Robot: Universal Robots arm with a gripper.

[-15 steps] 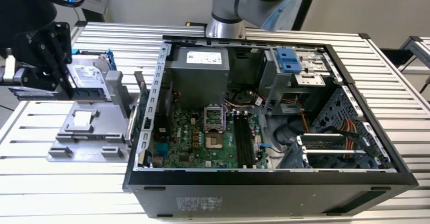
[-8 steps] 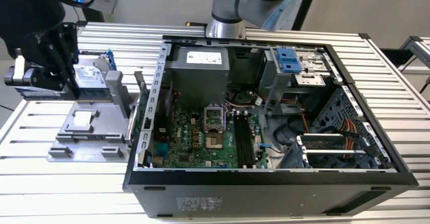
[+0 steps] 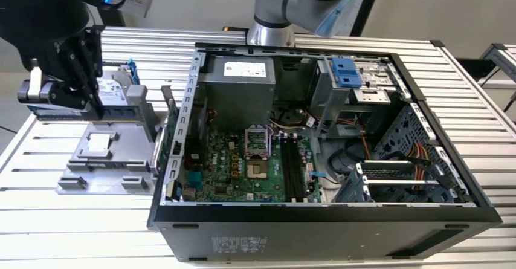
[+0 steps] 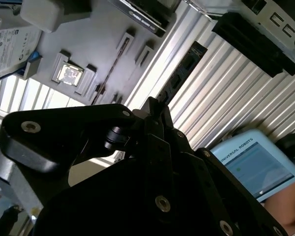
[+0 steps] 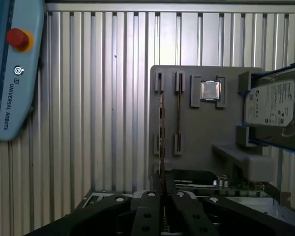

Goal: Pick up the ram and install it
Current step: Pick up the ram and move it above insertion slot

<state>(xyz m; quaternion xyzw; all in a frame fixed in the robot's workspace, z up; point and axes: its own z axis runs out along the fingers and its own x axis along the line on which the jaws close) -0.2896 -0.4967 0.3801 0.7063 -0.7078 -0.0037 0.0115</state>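
In the first wrist view the ram (image 5: pixel 162 128) appears edge-on as a thin line running up from between the black fingers of my gripper (image 5: pixel 162 196). In the second wrist view the ram (image 4: pixel 187 69) is a dark, narrow stick with chips, jutting out from the tips of the gripper (image 4: pixel 156 105) over the ribbed table. The gripper (image 3: pixel 81 97) hangs high above the grey fixture tray (image 3: pixel 105 166) at the exterior view's left, shut on the ram. The motherboard's long black slots (image 3: pixel 292 166) lie inside the open computer case (image 3: pixel 322 220), well to the exterior view's right of the gripper.
The fixture tray (image 5: pixel 201 142) also carries a silver hard drive in a blue frame (image 5: pixel 273 110) and a square chip (image 5: pixel 210 91). A blue-grey teach pendant (image 5: pixel 10 73) lies on the ribbed aluminium table. The arm's base (image 3: pixel 270 33) stands behind the case.
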